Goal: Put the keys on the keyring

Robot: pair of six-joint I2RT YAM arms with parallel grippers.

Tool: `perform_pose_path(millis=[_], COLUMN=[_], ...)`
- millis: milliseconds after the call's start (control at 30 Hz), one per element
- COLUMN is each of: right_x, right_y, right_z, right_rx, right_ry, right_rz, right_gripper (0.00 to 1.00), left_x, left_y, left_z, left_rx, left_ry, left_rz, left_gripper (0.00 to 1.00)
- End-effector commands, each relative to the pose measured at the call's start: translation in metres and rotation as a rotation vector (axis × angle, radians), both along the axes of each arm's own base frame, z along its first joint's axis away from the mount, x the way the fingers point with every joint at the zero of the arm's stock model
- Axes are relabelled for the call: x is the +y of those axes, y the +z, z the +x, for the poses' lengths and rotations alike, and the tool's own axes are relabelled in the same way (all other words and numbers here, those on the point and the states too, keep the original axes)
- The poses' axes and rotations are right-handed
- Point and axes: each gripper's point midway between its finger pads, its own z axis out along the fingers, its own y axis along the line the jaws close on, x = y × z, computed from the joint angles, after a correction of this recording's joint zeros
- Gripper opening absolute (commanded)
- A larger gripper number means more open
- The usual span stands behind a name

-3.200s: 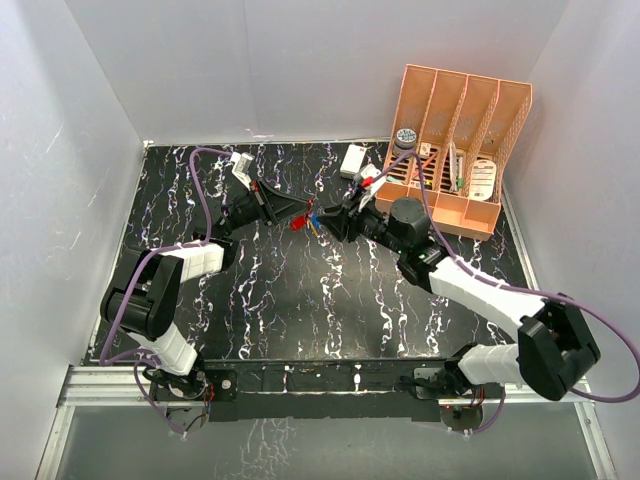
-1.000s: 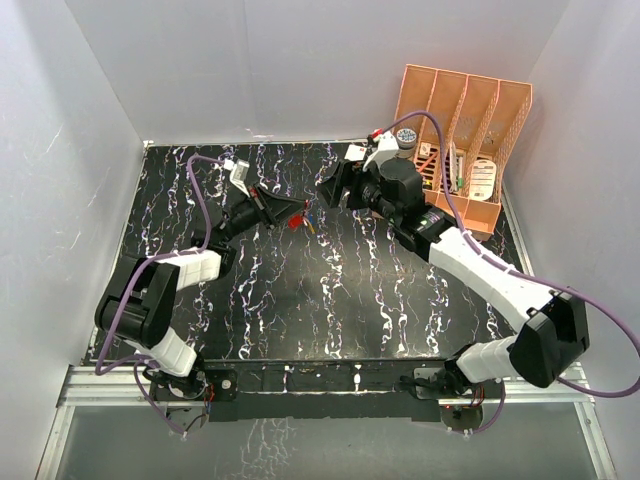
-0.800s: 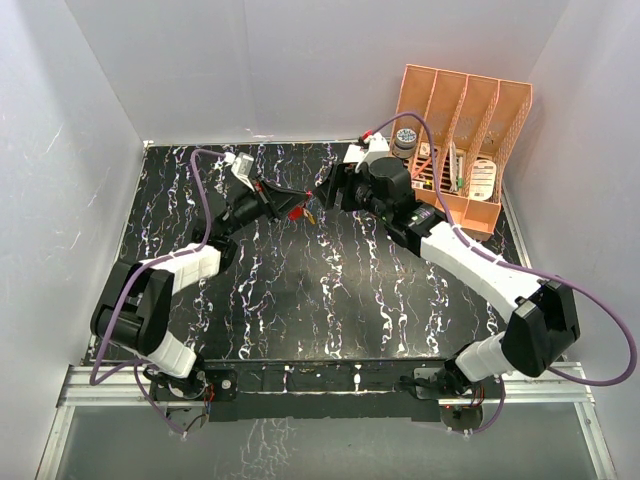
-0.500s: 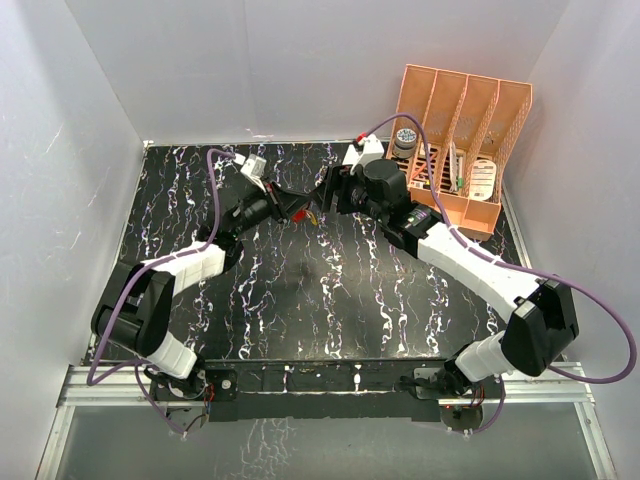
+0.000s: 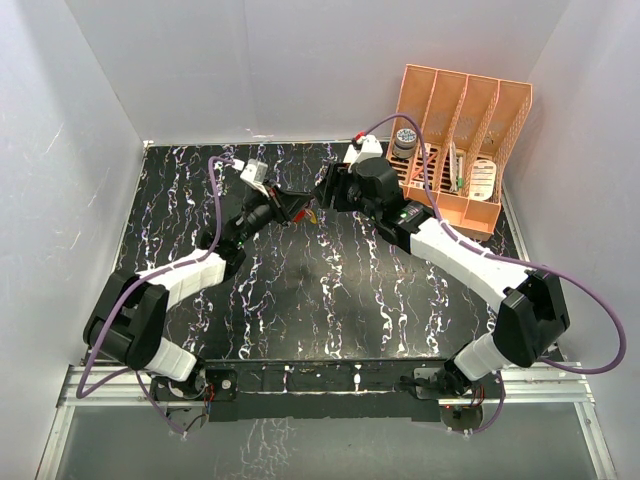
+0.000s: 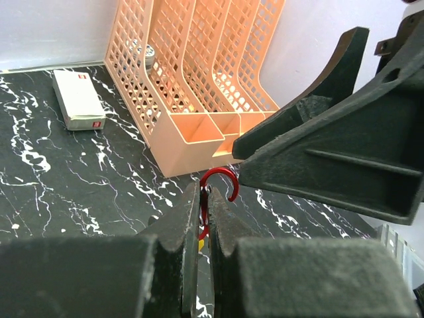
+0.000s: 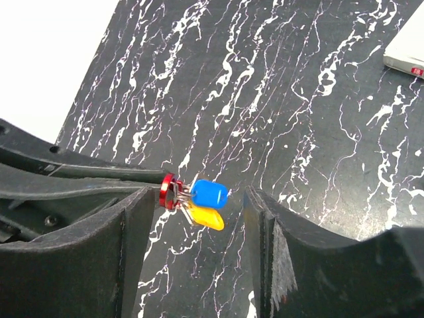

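Observation:
My left gripper (image 6: 205,199) is shut on the red keyring (image 6: 222,179) and holds it above the table; its curved end sticks out past the fingertips. In the right wrist view the keyring (image 7: 169,191) carries a blue-headed key (image 7: 211,194) and a yellow-headed key (image 7: 207,218), which hang from it in the air. My right gripper (image 7: 195,199) is open, with its fingers on either side of these keys and not touching them. In the top view both grippers meet at the back middle of the table, at the keyring (image 5: 303,206). A red-headed key shows too.
An orange slotted file organiser (image 5: 460,150) stands at the back right, close behind the right arm. A small white rectangular box (image 6: 78,99) lies on the black marbled table (image 5: 320,300) beside it. White walls enclose the table on three sides.
The right gripper moved a little toward the back of the table, close to the left gripper. The left gripper lowered the keyring a little.

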Motion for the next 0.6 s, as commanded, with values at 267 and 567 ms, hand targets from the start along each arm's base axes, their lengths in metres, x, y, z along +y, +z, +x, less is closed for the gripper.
perform_pose_path(millis=[267, 567], right_x=[0.008, 0.015], right_y=[0.033, 0.025], right_z=[0.011, 0.012], right_rx=[-0.046, -0.018], right_ry=[-0.031, -0.018], right_rz=[0.076, 0.070], right_gripper=[0.45, 0.39], left_x=[0.000, -0.005], left_y=[0.026, 0.029], left_z=[-0.005, -0.006], left_rx=[-0.117, -0.129], left_ry=[0.068, 0.106], left_rz=[0.003, 0.032], left_gripper=[0.00, 0.00])
